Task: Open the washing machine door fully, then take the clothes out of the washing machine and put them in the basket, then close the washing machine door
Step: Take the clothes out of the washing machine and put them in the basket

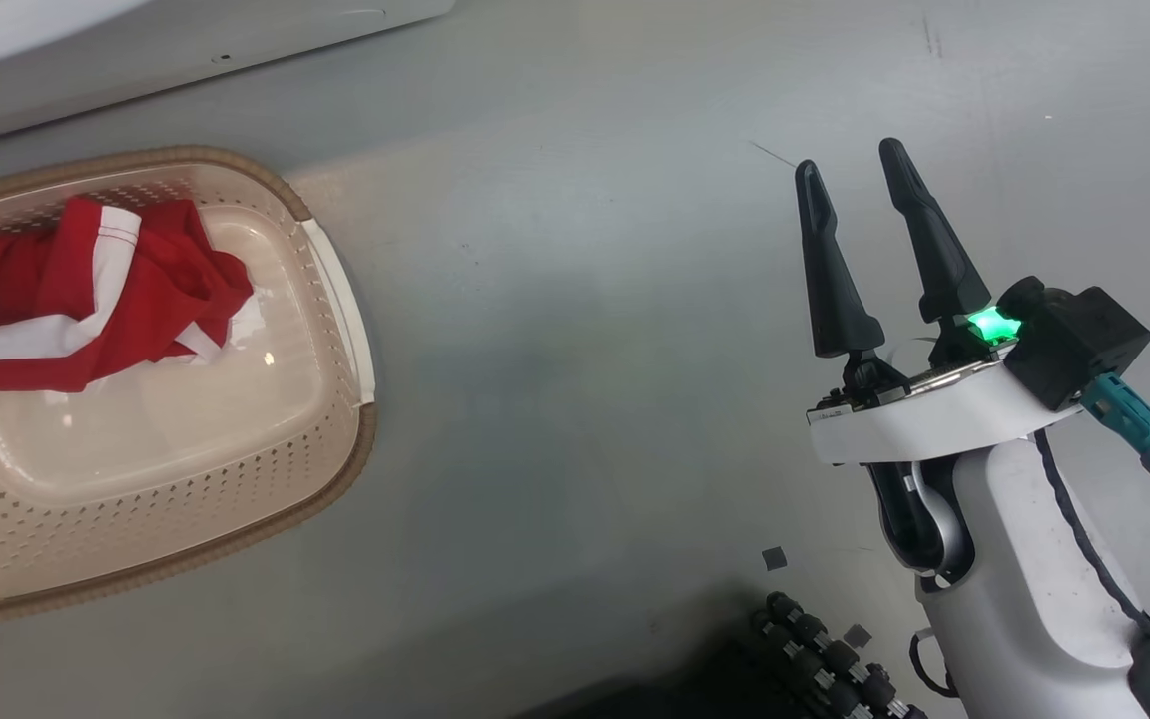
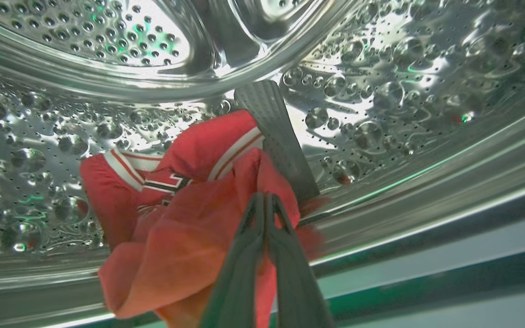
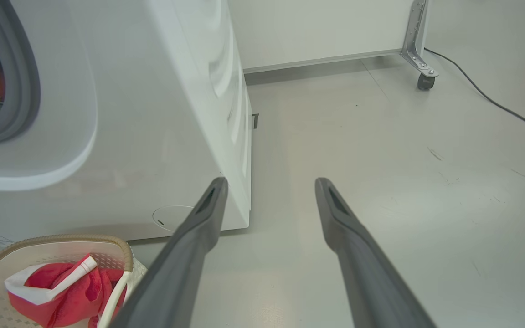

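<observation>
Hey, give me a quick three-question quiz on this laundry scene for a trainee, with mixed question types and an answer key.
1. True or false: the right claw is open and empty.
2. The left claw is shut on a red jersey. Where? A) on the floor B) inside the drum C) on a shelf
3. Fill in: another red garment already lies in the ____.
Key: 1 true; 2 B; 3 basket.
</observation>
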Tool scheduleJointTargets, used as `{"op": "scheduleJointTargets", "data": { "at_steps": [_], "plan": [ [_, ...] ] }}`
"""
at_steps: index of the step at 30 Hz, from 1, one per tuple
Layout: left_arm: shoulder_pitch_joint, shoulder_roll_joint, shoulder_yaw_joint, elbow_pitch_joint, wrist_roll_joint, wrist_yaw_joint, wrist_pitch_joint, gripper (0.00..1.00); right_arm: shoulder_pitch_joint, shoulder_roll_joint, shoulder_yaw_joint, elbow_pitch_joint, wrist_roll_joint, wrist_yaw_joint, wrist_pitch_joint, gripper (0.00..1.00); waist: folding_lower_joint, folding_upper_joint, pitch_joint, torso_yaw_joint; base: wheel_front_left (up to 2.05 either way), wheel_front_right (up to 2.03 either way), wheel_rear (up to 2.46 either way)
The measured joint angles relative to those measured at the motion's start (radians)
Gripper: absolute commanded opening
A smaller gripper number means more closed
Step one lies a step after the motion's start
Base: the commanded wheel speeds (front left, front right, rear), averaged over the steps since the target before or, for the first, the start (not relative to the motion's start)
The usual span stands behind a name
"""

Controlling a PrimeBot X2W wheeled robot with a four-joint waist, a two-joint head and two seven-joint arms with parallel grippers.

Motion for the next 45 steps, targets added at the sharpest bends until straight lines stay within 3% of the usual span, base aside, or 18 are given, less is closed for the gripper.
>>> {"op": "scheduleJointTargets", "data": {
  "at_steps": [18, 31, 45],
  "plan": [
    [0.113, -0.082, 0.068, -0.095, -0.049, 0.030, -0.307, 0.00, -0.007, -0.001, -0.020, 0.030, -0.058, 0.005, 0.000, 1.00, -0.0001, 0.0000, -0.071, 0.059, 0.00, 0.00, 0.00],
    [0.304, -0.152, 0.101, -0.202, -0.081, 0.049, -0.541, 0.00, 0.035, -0.001, -0.029, 0.053, -0.097, 0.010, 0.000, 1.00, -0.0001, 0.0000, -0.168, 0.104, 0.00, 0.00, 0.00],
    [0.506, -0.209, 0.102, -0.332, -0.082, 0.066, -0.708, 0.00, 0.104, -0.002, -0.026, 0.087, -0.121, 0.020, 0.000, 1.00, -0.0001, 0.0000, -0.303, 0.151, 0.00, 0.00, 0.00]
  ]
}}
